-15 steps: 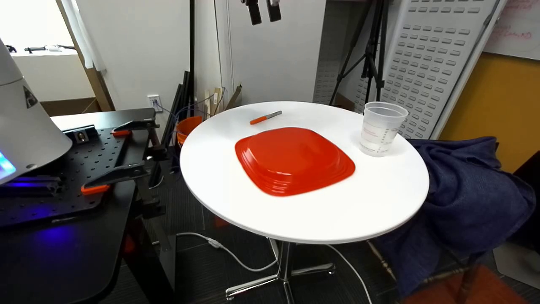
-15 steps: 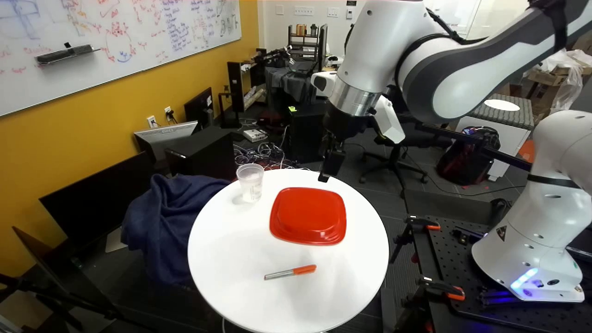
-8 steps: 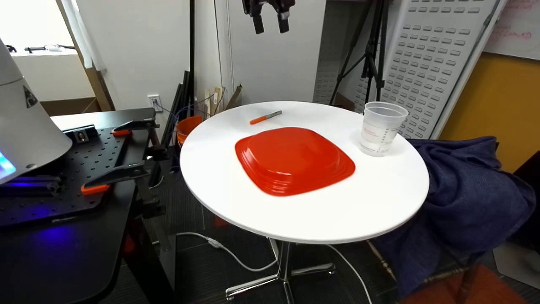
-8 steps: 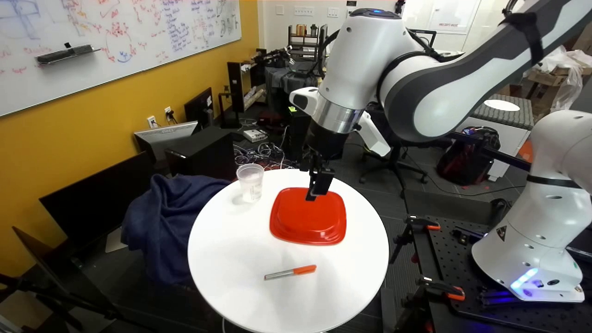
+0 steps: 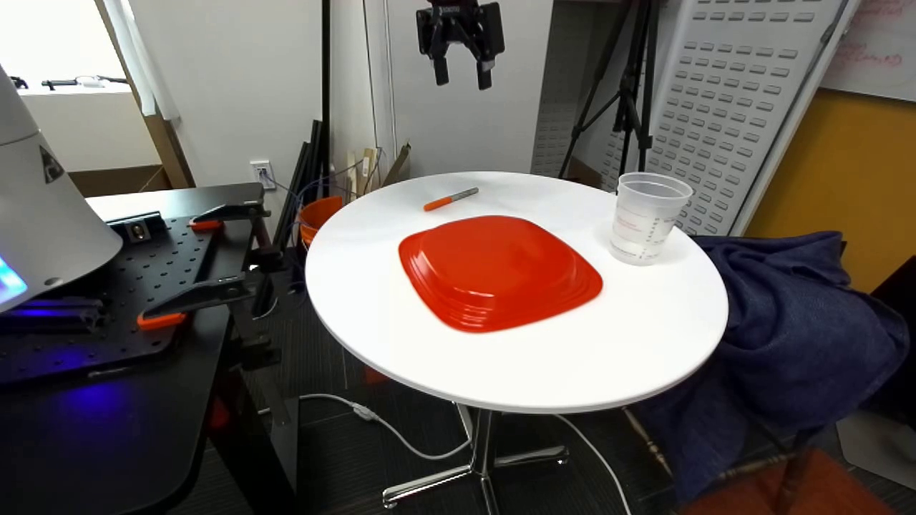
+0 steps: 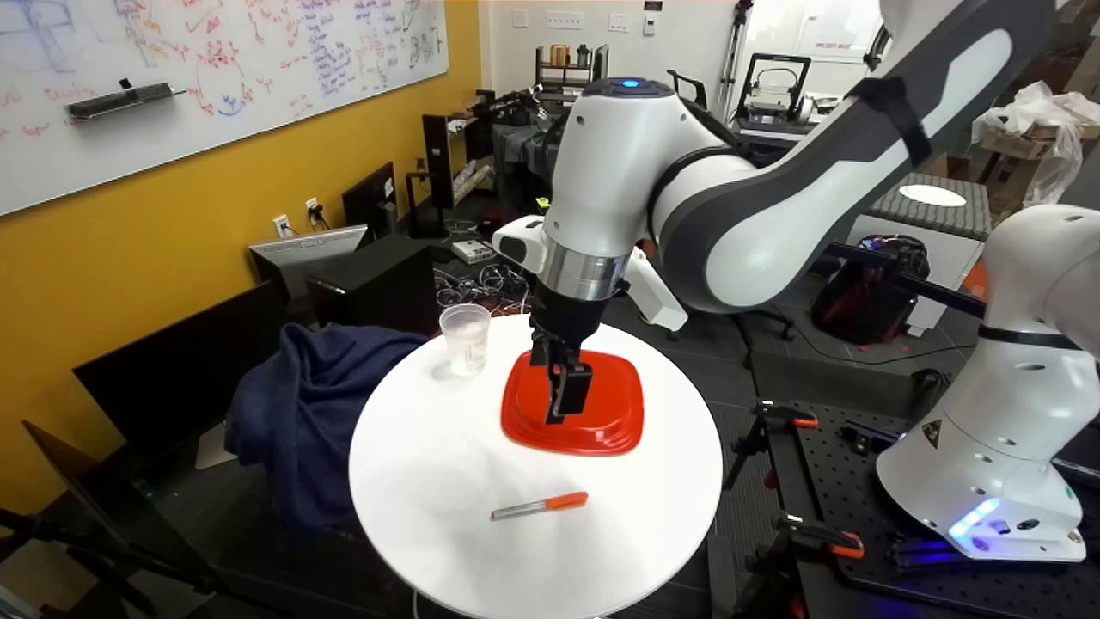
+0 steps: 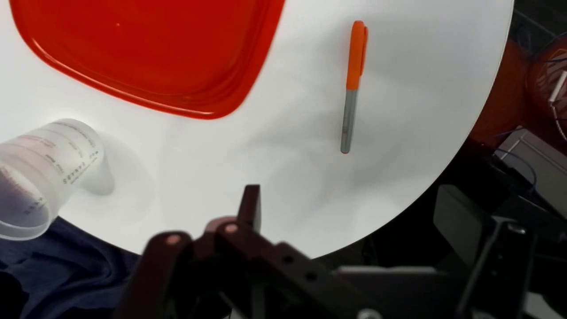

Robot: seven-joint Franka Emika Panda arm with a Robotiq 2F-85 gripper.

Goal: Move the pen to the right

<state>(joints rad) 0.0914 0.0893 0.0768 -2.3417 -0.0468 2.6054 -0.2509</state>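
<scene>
the orange-and-grey marker pen (image 7: 353, 84) lies flat and capped on the round white table (image 5: 615, 343), its orange end turned toward the robot's base (image 6: 988, 481). it rests near the red squarish plate (image 5: 501, 265), a strip of bare tabletop between the two; the plate has its raised middle facing up. round another side of the plate, near the rim of the table, i can see a clear plastic measuring cup (image 5: 647, 222) standing upright, with printed markings.

up in the air over the table hangs the black gripper (image 5: 462, 77), pointing down, its two fingers (image 7: 252, 206) spread wide with nothing between them. in an exterior view it shows against the red of the plate. the white-and-grey arm (image 6: 601, 163) carries it, and the base stands on a black perforated board (image 6: 838, 481). a navy cloth (image 5: 801, 336) is bunched just past the table's edge, and a scribbled-on whiteboard (image 6: 215, 77) hangs on the yellow wall (image 6: 155, 258).
</scene>
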